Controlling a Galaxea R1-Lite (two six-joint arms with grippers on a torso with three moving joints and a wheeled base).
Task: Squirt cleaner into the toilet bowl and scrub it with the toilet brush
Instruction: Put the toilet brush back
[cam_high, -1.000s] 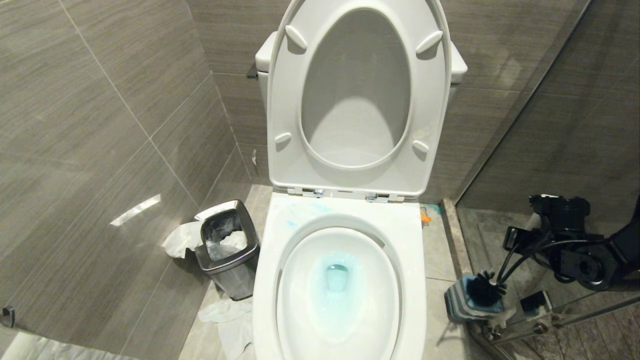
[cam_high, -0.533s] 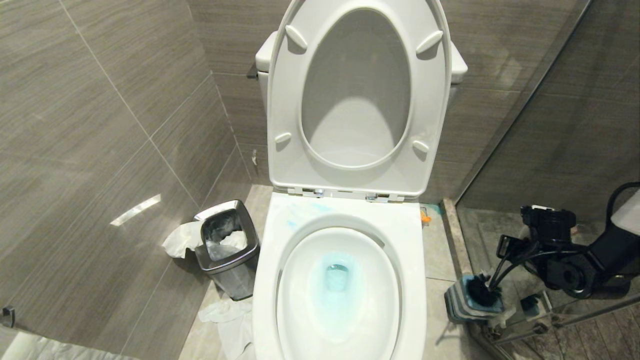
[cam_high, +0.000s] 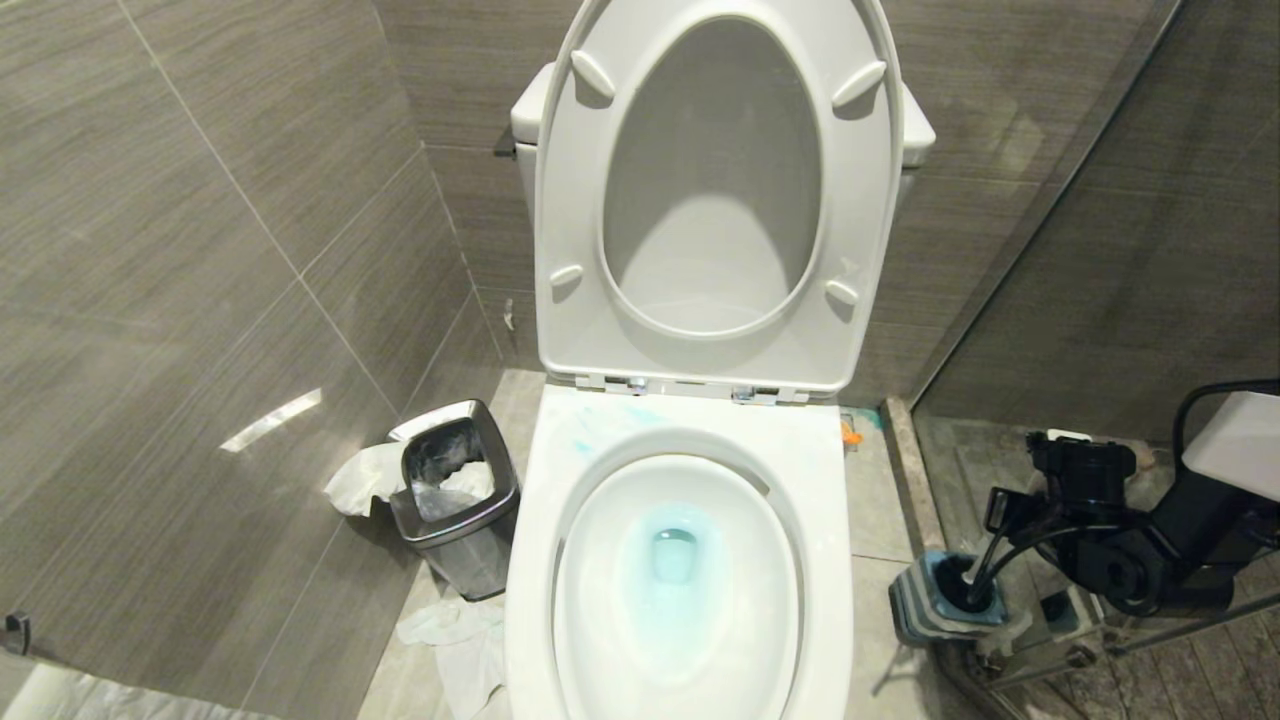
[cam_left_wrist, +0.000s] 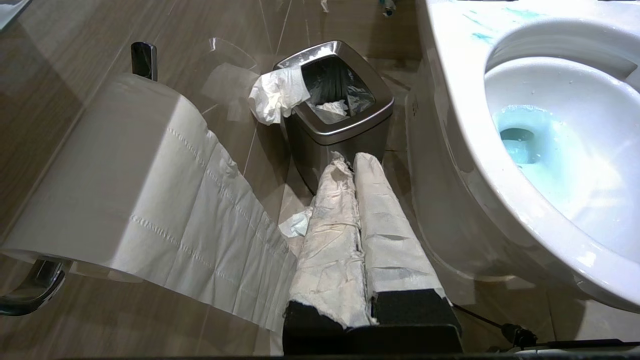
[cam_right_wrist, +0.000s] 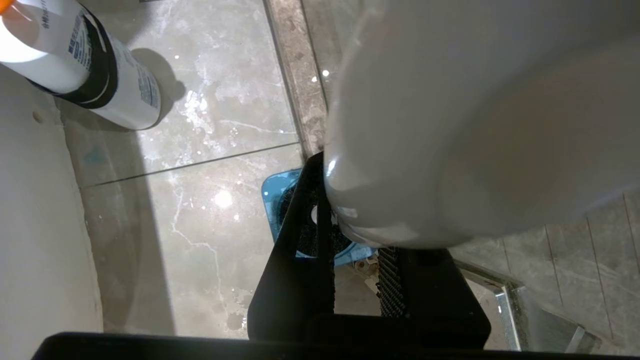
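Toilet brush (cam_high: 962, 592) has sunk into its blue holder cup (cam_high: 915, 603) at the frame's lower right, your right gripper (cam_right_wrist: 350, 235) clamped on its handle (bowl (cam_high: 690, 690) already teal-tinted), so scrubbing looks finished; left gripper (cam_left_wrist: 356, 167) stays closed, empty.

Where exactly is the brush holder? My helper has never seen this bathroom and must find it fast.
Start at the white toilet bowl. On the floor tiles at its right side, by the stone sill of the glass wall, stands the holder cup. It is square, blue and grey, with black bristles in it, unlike the steel waste bin on the bowl's left.
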